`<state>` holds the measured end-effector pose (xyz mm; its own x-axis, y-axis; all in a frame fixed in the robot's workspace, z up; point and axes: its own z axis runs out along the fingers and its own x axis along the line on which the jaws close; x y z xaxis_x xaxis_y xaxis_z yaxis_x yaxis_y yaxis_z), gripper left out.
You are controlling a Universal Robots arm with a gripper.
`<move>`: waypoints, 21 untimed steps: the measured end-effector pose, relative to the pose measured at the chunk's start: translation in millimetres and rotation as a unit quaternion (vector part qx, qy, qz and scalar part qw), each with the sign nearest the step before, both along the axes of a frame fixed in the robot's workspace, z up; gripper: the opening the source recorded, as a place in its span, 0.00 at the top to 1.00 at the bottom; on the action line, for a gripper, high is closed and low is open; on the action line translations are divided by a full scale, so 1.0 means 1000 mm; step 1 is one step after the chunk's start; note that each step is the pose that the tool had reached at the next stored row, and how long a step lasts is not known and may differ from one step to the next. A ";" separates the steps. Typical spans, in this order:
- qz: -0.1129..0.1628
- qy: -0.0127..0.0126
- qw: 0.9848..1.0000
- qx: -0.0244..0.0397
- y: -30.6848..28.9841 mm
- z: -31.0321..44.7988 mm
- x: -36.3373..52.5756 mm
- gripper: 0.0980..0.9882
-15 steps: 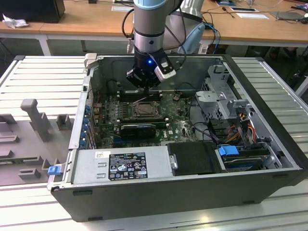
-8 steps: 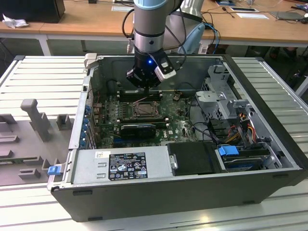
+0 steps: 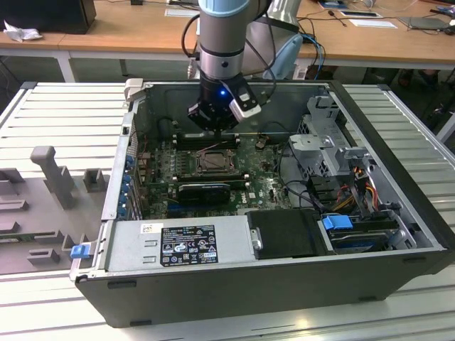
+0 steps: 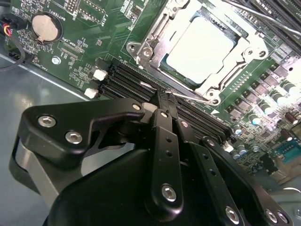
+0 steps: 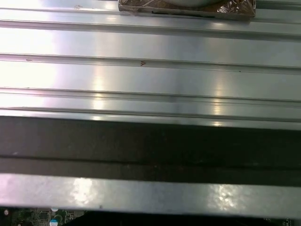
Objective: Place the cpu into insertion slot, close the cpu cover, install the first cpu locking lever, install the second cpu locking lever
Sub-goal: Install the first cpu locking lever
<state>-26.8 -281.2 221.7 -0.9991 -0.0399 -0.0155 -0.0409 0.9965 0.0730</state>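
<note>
- Silvery cpu (image 4: 200,49) lies in the socket beneath the closed cpu cover (image 4: 244,54), edges partly hidden
- gripper (image 4: 165,101) fingers pressed together, holding nothing, near a thin lever (image 4: 197,97) beside the cover

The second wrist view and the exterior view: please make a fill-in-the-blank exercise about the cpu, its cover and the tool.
1. The cpu lies inside the ____ on the motherboard.
2. The cpu cover frames the chip, so it is ____.
3. The tool is nearest to a thin locking ____ beside the socket.
4. In the exterior view, the computer case has its side panel ____.

Missing words: socket; closed; lever; removed
</note>
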 end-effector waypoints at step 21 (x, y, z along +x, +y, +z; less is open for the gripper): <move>0.000 -0.006 1.000 -0.002 0.0000 -0.0144 0.0048 0.99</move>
<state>-21.9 -281.2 207.3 -0.9988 -0.0400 -0.0279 -0.0418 0.9968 0.0682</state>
